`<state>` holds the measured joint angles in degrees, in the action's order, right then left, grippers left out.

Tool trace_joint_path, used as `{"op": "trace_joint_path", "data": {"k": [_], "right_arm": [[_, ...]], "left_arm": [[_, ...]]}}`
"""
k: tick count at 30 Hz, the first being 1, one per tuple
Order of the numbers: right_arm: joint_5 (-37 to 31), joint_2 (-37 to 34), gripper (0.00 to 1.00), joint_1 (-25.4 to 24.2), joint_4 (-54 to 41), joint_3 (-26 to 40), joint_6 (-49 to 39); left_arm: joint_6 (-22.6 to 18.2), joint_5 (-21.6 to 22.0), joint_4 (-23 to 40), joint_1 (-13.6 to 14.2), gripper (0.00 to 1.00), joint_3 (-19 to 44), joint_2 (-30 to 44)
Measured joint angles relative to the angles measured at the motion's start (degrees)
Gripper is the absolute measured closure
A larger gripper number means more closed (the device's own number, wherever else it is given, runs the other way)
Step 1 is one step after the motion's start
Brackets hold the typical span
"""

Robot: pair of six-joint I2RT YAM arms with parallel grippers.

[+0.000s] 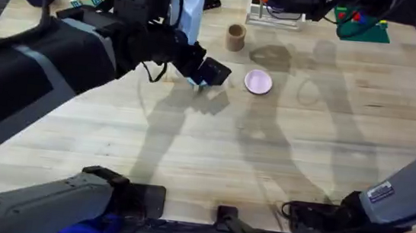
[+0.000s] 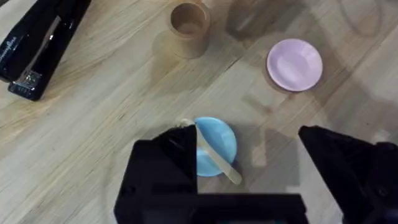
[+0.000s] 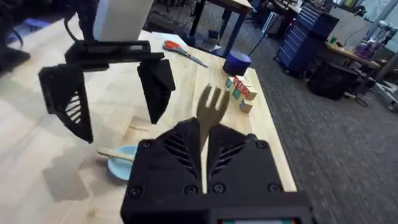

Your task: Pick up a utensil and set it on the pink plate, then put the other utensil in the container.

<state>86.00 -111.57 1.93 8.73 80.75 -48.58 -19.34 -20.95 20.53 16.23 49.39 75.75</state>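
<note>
While the spoon (image 2: 214, 157) lies diagonally across the blue plate (image 2: 217, 140), left jaws wide above, right jaws pinching the fork (image 3: 210, 118) upright, prongs up.

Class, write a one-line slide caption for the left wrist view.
Open left gripper poised over the wooden spoon on the blue plate, pink plate and container beyond.
</note>
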Motion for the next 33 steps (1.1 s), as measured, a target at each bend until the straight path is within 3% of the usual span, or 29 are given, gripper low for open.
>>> {"op": "trace_joint_path", "data": {"k": [17,33], "right_arm": [[-3.9,-3.9,0.97,1.4,11.5,0.0,5.3],[-6.8,-4.5,0.97,2.4,12.9,0.0,6.6]], "left_arm": [[0.0,0.0,1.1,0.0,0.007,0.0,0.0],[0.0,0.0,1.1,0.0,0.008,0.0,0.0]]}}
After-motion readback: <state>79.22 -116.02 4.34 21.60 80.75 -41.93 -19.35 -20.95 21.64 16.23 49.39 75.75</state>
